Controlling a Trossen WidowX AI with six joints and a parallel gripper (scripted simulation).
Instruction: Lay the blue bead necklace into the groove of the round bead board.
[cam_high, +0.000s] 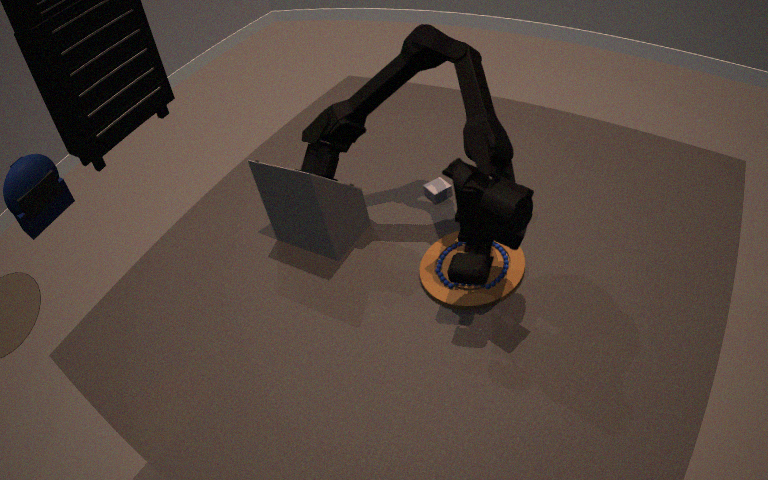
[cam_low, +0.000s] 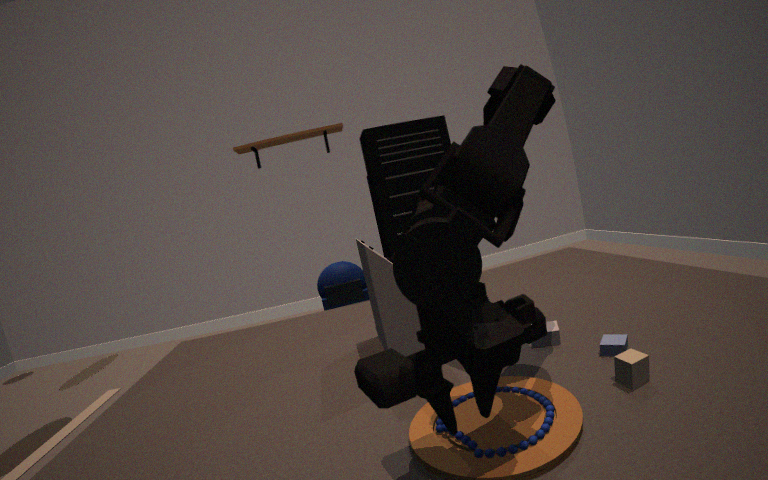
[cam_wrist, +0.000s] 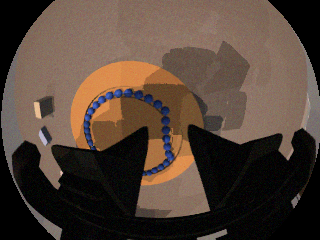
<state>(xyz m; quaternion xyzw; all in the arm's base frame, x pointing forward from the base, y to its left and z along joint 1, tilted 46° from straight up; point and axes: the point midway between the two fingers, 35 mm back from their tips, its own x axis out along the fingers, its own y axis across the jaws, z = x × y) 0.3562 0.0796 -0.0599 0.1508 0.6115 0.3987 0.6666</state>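
Note:
The orange round bead board (cam_high: 428, 271) (cam_low: 568, 418) (cam_wrist: 77, 115) lies flat, with the blue bead necklace (cam_high: 438, 264) (cam_low: 549, 413) (cam_wrist: 165, 121) in a loop on it. In the wrist view, the necklace's left side follows the groove closely. Its right side runs nearly straight, inside the groove line, with bare groove showing to the right of the beads. My gripper (cam_low: 469, 424) (cam_wrist: 168, 130) is partly open and points down, low over the board. In the wrist view, beads of the right side show between the fingertips. The left finger hides part of the loop's near side.
A grey upright panel (cam_high: 300, 212) (cam_low: 390, 305) stands at the arm's base. A whitish block (cam_high: 437, 189), a bluish block (cam_low: 613, 344) (cam_wrist: 45, 136) and a tan block (cam_low: 631, 370) (cam_wrist: 44, 107) lie beyond the board.

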